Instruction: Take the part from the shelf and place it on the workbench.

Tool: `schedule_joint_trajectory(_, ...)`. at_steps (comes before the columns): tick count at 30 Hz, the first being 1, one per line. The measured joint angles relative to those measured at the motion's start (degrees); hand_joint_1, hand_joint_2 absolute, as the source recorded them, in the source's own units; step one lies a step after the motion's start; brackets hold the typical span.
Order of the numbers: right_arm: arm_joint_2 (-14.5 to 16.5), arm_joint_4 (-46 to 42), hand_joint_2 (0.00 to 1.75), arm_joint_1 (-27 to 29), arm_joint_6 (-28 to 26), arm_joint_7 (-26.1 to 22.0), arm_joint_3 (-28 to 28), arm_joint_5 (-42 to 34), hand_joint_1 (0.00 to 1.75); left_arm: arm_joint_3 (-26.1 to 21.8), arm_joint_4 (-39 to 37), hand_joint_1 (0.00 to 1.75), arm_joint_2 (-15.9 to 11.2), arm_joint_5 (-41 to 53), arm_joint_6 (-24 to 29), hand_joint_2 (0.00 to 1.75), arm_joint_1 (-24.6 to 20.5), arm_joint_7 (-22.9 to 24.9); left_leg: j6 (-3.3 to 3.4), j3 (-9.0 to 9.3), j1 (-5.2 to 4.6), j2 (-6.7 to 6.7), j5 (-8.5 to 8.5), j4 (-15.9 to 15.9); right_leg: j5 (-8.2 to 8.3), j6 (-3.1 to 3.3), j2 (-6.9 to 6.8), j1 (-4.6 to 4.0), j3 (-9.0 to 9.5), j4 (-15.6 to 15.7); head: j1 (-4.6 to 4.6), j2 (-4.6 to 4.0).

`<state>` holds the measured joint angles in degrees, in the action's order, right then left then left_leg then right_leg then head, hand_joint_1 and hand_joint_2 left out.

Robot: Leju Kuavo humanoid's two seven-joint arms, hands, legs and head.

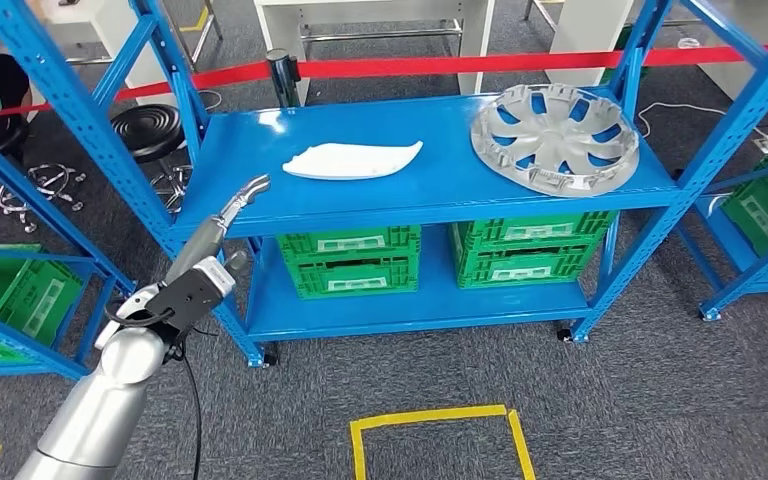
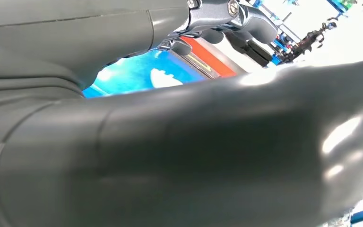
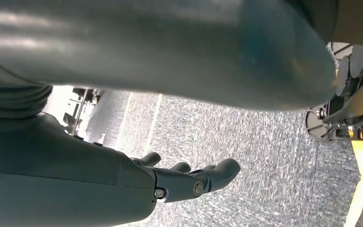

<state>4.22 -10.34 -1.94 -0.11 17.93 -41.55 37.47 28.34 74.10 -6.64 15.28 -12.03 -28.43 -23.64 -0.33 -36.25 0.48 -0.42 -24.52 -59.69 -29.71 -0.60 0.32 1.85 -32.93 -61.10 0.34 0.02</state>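
A white curved part lies flat on the top level of the blue shelf, left of centre. It also appears as a white patch past my thumb in the left wrist view. My left hand is raised at the shelf's front left edge. Its fingers stretch toward the white part, stop short of it and hold nothing. A silver wheel cover lies on the same level to the right. My right hand hangs over the grey carpet with its fingers apart and nothing in them.
Green crates stand on the lower shelf level. A red barrier tape runs behind the shelf, with a black stool at the back left. More blue racks flank both sides. A yellow square marks the floor.
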Motion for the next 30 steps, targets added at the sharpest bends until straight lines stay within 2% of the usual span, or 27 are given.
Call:
schedule_joint_trajectory(2, 0.0, 0.0, 0.0, 0.0, 0.3, -0.5, 0.0, 0.1, 0.0, 0.6, 0.7, 0.0, -0.1, 0.7, 0.7, 0.0, 0.2, 0.3, 0.25, 0.28, -0.03, 0.03, 0.13, 0.4, 0.0, 0.28, 0.13, -0.03, 0.02, 0.0, -0.01, 0.0)
schedule_joint_trajectory(7, 0.0, 0.0, 0.0, 0.0, 1.6, -2.7, 0.0, 0.2, 0.0, 1.6, 2.2, 0.0, -0.5, 2.1, 2.5, 0.0, 1.0, 0.7, 0.17, 0.67, 0.04, 0.06, 0.16, 0.7, -0.34, 0.99, 0.13, -0.31, 0.24, 0.0, 0.0, 0.0)
schedule_joint_trajectory(9, 0.0, 0.0, 0.0, 0.0, 1.9, -3.1, 0.0, 0.3, 0.0, 1.6, 2.6, 0.0, -0.6, 2.2, 2.9, 0.0, 1.4, 0.9, -0.42, 0.69, 0.1, 0.05, 0.12, 0.8, -0.42, 1.11, 0.09, -0.39, 0.26, 0.0, 0.01, 0.0)
schedule_joint_trajectory(12, -0.1, 0.0, 0.0, 0.0, 2.4, -3.1, 0.0, 0.3, 0.0, 1.6, 3.3, 0.0, -0.6, 2.0, 3.2, 0.0, 1.7, 1.5, -1.7, 0.69, 0.22, 0.05, 0.03, 0.9, -0.47, 1.16, 0.06, -0.47, 0.27, 0.0, 0.02, 0.0)
schedule_joint_trajectory(16, -0.1, 0.0, 0.0, -0.1, 2.8, -2.9, -0.1, 0.3, 0.0, 1.6, 3.8, 0.0, -0.9, 1.8, 3.4, 0.0, 2.2, 1.9, -1.96, 0.68, 0.23, 0.04, -0.09, 0.9, -0.45, 1.12, 0.06, -0.46, 0.5, 0.4, 0.03, 0.0)
schedule_joint_trajectory(22, -0.1, 0.0, 0.0, -0.1, 3.0, -2.4, -0.3, -0.2, 0.0, 1.6, 3.9, 0.0, -1.0, 1.7, 3.0, 0.0, 2.3, 1.9, -1.23, 0.59, 0.08, 0.03, -0.6, 0.3, -0.43, 0.48, 0.05, -0.28, 0.96, 0.9, 0.03, 0.0)
schedule_joint_trajectory(27, -0.1, 0.0, 0.0, -0.2, 3.0, -2.2, -0.4, -0.3, 0.0, 1.6, 3.8, 0.0, -1.0, 1.9, 2.7, 0.0, 2.1, 1.8, -0.2, 0.4, -0.21, 0.05, -1.24, -0.4, -0.51, -0.62, 0.05, -0.01, 1.39, 1.3, 0.02, 0.0)
schedule_joint_trajectory(30, -0.1, 0.0, 0.0, -0.3, 3.0, -2.2, -0.4, -0.3, 0.0, 1.6, 3.8, 0.0, -0.8, 2.0, 2.6, 0.0, 1.7, 1.8, 0.64, 1.19, 0.23, 0.21, -0.82, 0.9, -1.08, -1.4, -0.05, -0.19, 1.27, 0.8, 0.09, 0.0)
